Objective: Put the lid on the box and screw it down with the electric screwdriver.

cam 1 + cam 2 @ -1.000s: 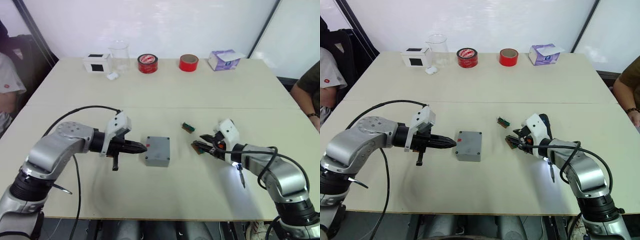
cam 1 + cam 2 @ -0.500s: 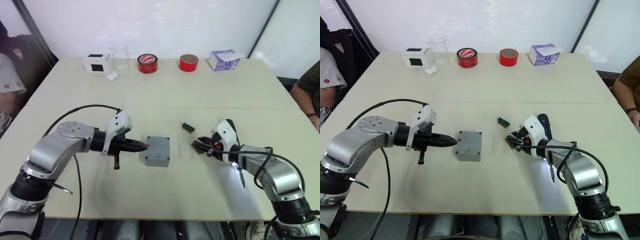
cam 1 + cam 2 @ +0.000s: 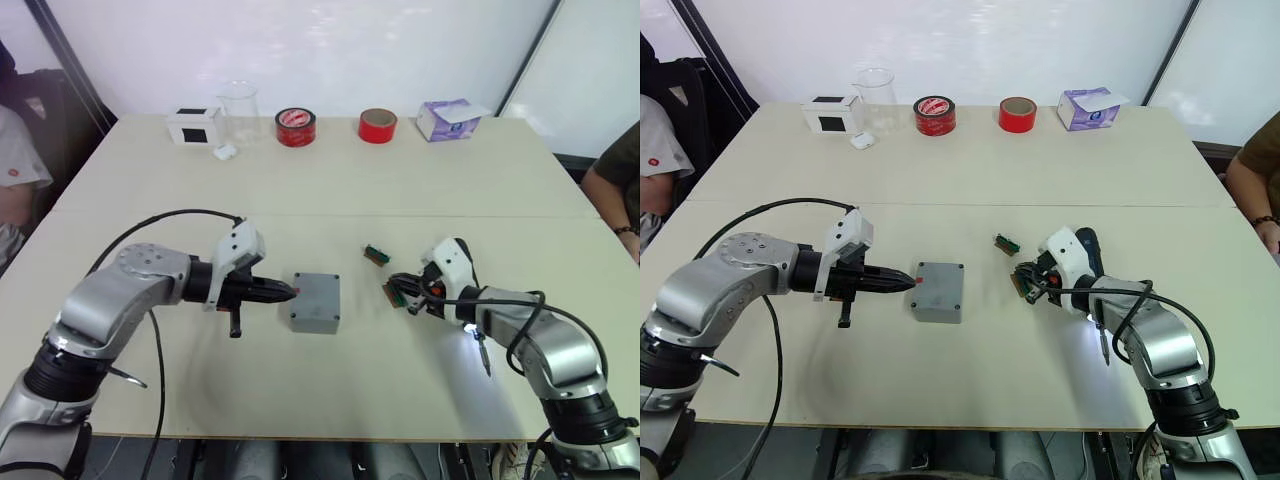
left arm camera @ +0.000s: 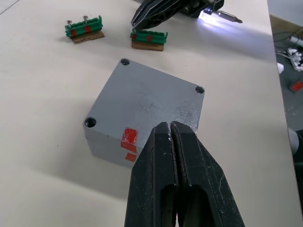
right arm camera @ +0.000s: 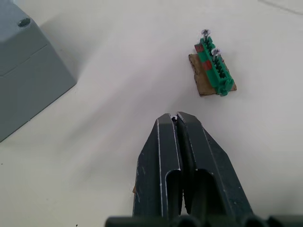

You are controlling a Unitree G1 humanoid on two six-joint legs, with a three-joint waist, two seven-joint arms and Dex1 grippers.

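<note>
The grey box (image 3: 316, 302) stands mid-table with the lid (image 4: 150, 93) lying flat on top, open screw holes at its corners and a red mark (image 4: 128, 137) on the side facing my left gripper. My left gripper (image 3: 290, 293) is shut, its tips at the box's left edge. My right gripper (image 5: 175, 116) is shut, hovering right of the box over a green screw holder (image 3: 392, 293). The electric screwdriver (image 3: 477, 343) lies on the table under my right wrist, its tip light on and its bit pointing toward the front edge.
A second green holder (image 5: 214, 71) with two screws lies just beyond the first. Along the far edge stand a white box (image 3: 195, 126), a clear beaker (image 3: 238, 108), two red tape rolls (image 3: 295, 127) and a purple tissue box (image 3: 447, 119). People sit at both sides.
My right gripper has gone from open to shut above the nearer green holder. The left gripper edged slightly toward the box.
</note>
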